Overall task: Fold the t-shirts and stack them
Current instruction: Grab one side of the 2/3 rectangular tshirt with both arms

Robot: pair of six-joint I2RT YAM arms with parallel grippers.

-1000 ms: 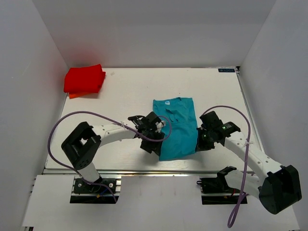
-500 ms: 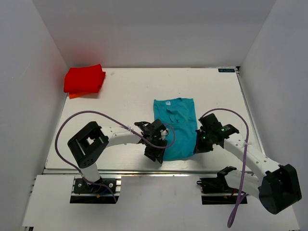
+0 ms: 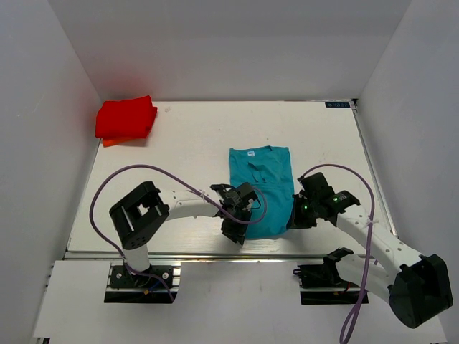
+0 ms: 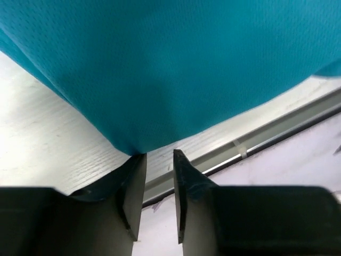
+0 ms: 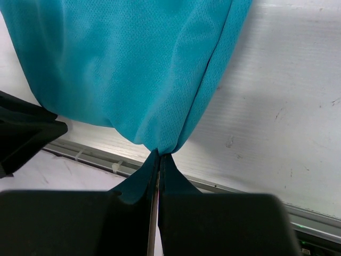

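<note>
Gripping near-right hem corner of teal soft cloth t-shirt (image 3: 262,188), right jaws clamped shut; left jaws narrowly parted, near-left corner at tips, unpinched.

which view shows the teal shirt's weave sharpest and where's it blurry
Right wrist view: teal t-shirt mesh is crisp, though the right claw is featureless black. Left wrist view: the weave is softer, shaded above the left claw. Top external view: even light, all in focus, but too far for weave; the red t-shirt tints the wall pink.
</note>
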